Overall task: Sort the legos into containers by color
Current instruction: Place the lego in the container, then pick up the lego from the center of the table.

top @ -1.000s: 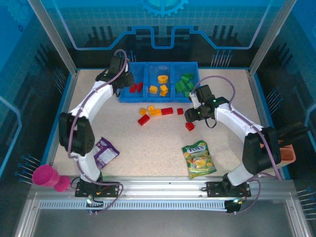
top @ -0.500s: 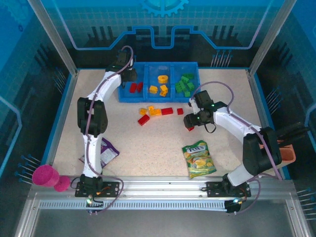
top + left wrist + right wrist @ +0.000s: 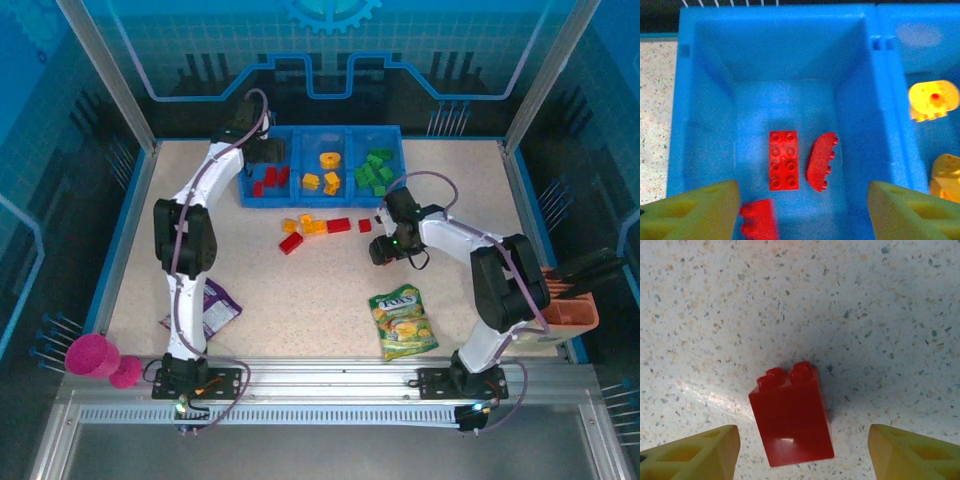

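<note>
Blue ribbed plastic tray (image 3: 386, 138): red toy bricks (image 3: 783, 160) left compartment, yellow-orange bricks (image 3: 328, 181) middle, green bricks (image 3: 375, 172) right. Beige table (image 3: 300, 290), dark-and-orange speckle. Tall glossy red brick (image 3: 791, 412). Green-yellow snack bag (image 3: 401, 322); purple snack packet (image 3: 215, 310); pink round object (image 3: 95, 357).

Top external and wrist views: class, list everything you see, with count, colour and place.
tray: one, blue, three compartments, far side.
red legos: three, left compartment.
yellow-orange legos: a few, middle compartment.
green legos: cluster, right compartment.
loose legos: four red, about three yellow-orange, mid-table.
snack bag: one, green-yellow, near right.
packet: one, purple, near left.
holder: one, salmon, right edge.
pink object: one, near-left corner.
left gripper: open, over left compartment.
right gripper: open, over a loose red lego.
</note>
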`<move>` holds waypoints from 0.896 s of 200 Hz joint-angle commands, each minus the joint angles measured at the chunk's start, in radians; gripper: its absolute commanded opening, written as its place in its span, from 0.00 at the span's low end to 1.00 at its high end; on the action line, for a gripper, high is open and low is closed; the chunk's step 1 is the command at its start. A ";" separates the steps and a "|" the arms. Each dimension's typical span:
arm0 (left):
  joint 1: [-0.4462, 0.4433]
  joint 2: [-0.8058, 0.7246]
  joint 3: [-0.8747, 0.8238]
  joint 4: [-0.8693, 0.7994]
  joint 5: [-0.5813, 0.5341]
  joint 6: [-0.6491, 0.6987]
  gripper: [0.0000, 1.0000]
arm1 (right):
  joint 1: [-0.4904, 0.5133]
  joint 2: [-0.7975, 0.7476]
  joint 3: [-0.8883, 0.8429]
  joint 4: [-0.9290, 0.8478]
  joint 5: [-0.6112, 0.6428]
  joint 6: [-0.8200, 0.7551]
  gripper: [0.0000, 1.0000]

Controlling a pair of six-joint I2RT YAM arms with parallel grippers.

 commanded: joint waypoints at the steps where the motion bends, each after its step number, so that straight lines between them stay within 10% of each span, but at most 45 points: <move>1: -0.004 -0.152 -0.006 -0.008 0.054 0.017 0.70 | 0.015 0.039 0.034 0.007 -0.003 -0.016 0.66; 179: 0.001 -0.723 -0.422 -0.143 -0.024 0.127 0.79 | 0.040 0.038 0.117 -0.121 -0.002 -0.025 0.25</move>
